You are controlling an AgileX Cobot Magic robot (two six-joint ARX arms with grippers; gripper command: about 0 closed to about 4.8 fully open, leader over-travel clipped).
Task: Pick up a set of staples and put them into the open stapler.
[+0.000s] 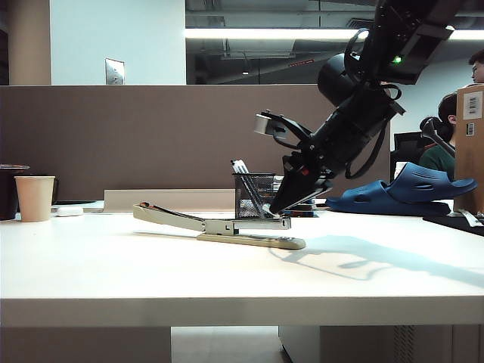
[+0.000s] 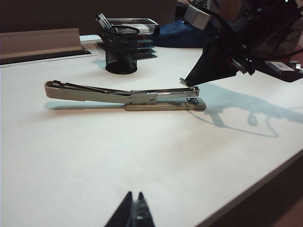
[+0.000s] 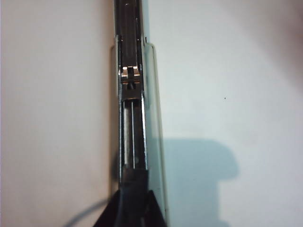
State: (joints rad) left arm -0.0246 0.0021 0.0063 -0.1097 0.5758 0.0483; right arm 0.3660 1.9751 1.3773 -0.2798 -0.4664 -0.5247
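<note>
Stapler [image 1: 227, 225]: lies open on the surface [image 1: 113, 265], rail exposed.
Right end effector [image 3: 134, 182]: closed, tips over the rail's front end; staples themselves too small to tell apart.
Left end effector [image 2: 133, 208]: closed, parked well apart.
Tip: keep aligned with the channel, lower gently.

At the left edge of the exterior view we see a beige paper cup [image 1: 35, 197] on the white table [image 1: 113, 265], a small white oblong thing [image 1: 69, 212] just beside it. At centre stands a black mesh pen cup [image 1: 253, 194], and at right lies a blue foam clog [image 1: 408, 189].
</note>
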